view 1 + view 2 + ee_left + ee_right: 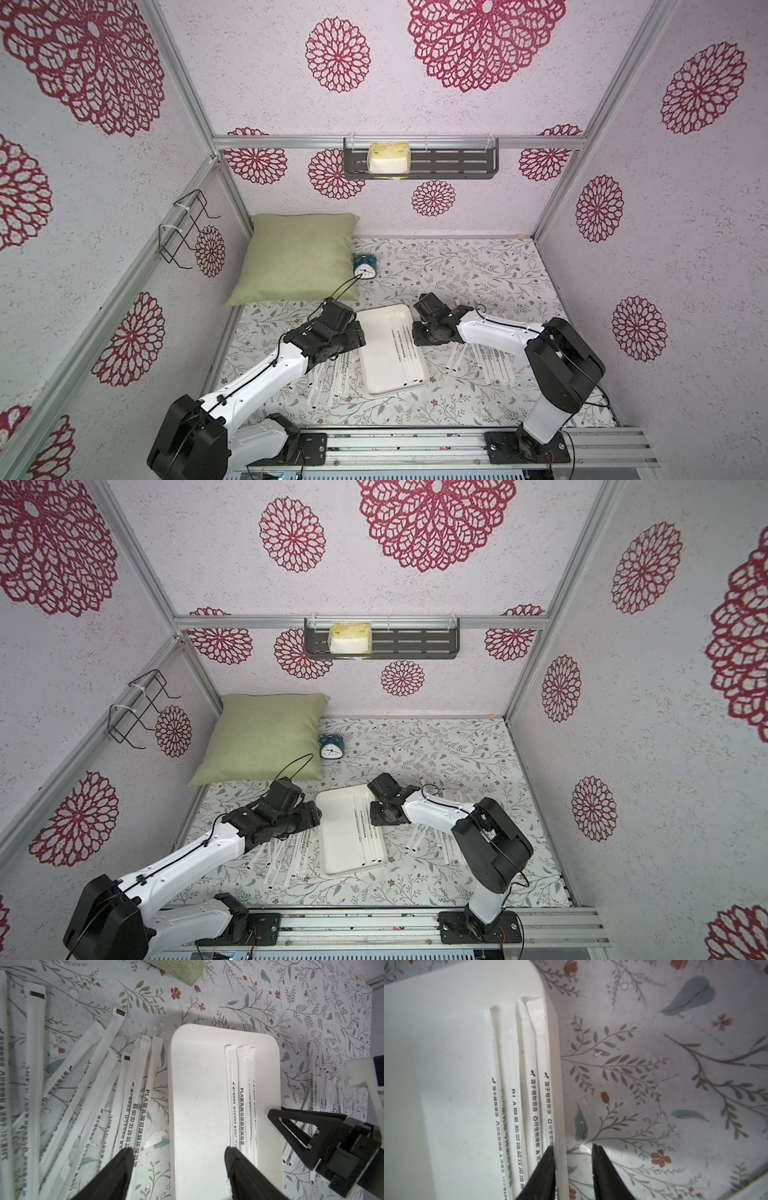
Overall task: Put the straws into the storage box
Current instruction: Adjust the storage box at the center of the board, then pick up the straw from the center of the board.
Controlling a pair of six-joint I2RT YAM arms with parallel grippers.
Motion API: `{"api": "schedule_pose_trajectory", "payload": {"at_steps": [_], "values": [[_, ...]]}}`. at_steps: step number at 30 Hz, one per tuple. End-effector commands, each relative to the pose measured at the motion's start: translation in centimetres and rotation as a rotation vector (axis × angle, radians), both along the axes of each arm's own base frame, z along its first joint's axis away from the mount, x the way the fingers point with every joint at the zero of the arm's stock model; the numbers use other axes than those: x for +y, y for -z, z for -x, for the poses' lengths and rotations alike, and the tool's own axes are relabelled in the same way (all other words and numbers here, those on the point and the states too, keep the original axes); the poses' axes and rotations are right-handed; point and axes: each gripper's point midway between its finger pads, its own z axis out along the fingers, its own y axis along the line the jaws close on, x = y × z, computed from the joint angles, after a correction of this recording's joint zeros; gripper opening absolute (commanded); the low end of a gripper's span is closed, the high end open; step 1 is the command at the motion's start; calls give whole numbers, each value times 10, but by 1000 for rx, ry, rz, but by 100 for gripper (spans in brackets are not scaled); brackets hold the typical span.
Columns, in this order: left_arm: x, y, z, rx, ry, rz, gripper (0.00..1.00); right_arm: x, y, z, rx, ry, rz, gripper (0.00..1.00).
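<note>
The storage box (pixel 376 361) (pixel 338 845) is a shallow white tray in the middle of the floral cloth. A few straws (pixel 405 349) (pixel 243 1095) (pixel 525 1084) lie lengthwise along its right side. Several more straws (pixel 328 378) (pixel 83 1084) fan out on the cloth left of the tray, and another bunch (pixel 492 363) (pixel 326 1093) lies to its right. My left gripper (pixel 179 1149) hangs open over the tray's left rim, holding nothing. My right gripper (pixel 572 1146) is open astride the tray's right rim, with one finger (pixel 548 1163) beside the straws inside and the other over the cloth.
A green pillow (pixel 299 257) and a teal alarm clock (pixel 365 266) sit behind the tray at the back left. A dark slotted shelf (pixel 457 164) on the back wall holds a pale packet. A black wire rack (pixel 187 228) hangs on the left wall.
</note>
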Motion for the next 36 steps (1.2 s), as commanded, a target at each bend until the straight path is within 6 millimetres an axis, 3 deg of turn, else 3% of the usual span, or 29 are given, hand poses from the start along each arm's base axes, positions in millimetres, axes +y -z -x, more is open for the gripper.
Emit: {"api": "schedule_pose_trajectory", "payload": {"at_steps": [1,6,10,14,19,22,36], "values": [[11,-4,-3,-8,-8,-34,76,-20,-8,-8,-39,41,18,33],[19,2,-3,12,0,-46,70,-25,-11,-10,-38,51,-1,33],[14,19,1,84,43,-71,54,-10,-46,-15,-67,52,-103,42],[-2,35,3,136,102,-96,42,-15,-74,-23,-131,75,-116,43],[3,59,7,226,113,-215,36,-25,-72,-20,-140,90,-98,43],[10,64,7,245,98,-262,35,-27,-71,-17,-141,102,-111,43],[4,90,2,289,122,-281,22,-31,-69,-17,-152,114,-110,42]]}}
